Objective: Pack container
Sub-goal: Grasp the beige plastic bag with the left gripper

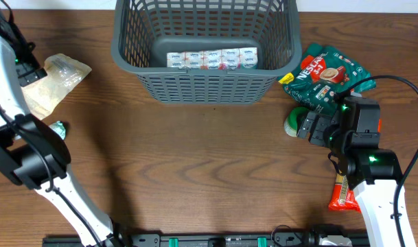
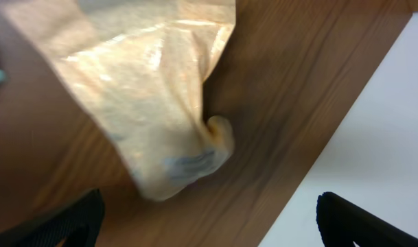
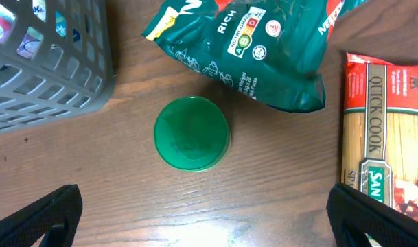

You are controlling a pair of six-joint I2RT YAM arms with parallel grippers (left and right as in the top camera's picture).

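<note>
The dark gray mesh container (image 1: 205, 88) stands at the back centre and holds a row of small white cups (image 1: 212, 59). Its corner shows in the right wrist view (image 3: 44, 68). My right gripper (image 1: 309, 127) is open and empty, just right of a green-lidded jar (image 1: 293, 122). In the right wrist view the jar (image 3: 191, 132) lies ahead of the open jaws (image 3: 209, 226). My left gripper (image 1: 25, 68) is open and empty beside a clear bag of beige grains (image 1: 57, 81). That bag (image 2: 147, 89) lies ahead of the jaws (image 2: 209, 223).
A green Nescafe bag (image 1: 329, 74) lies right of the container and shows in the right wrist view (image 3: 250, 48). A spaghetti pack (image 1: 342, 195) (image 3: 387, 137) lies near the right arm. A small green item (image 1: 57, 128) sits at the left. The table's back edge is close to the left gripper.
</note>
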